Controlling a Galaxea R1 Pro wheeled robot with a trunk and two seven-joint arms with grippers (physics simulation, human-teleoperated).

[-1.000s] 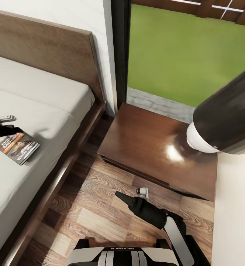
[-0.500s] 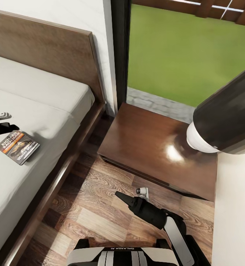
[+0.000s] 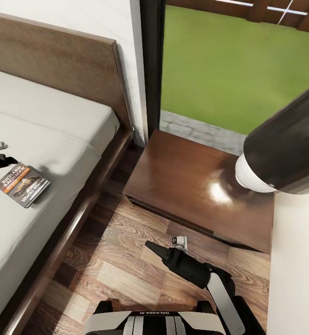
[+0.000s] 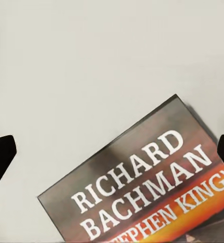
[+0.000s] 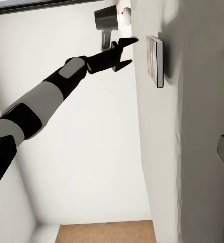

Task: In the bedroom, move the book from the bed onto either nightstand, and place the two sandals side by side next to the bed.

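Book (image 4: 142,187) title legible between left claw (image 4: 112,152) fingertips.

Left arm (image 5: 38,109): white-grey sleeve sections split by black bands, tapering to a black wrist.
Left fingers (image 5: 123,50): two slim black pointed prongs.
Lamp: thick glossy dark tube with a white rounded cap.
Right forearm (image 3: 224,293): white panel, black wrist.
Chest (image 3: 150,323): white-grey shell, black trim, mirrored lettering, probably "GALAXEA AI".
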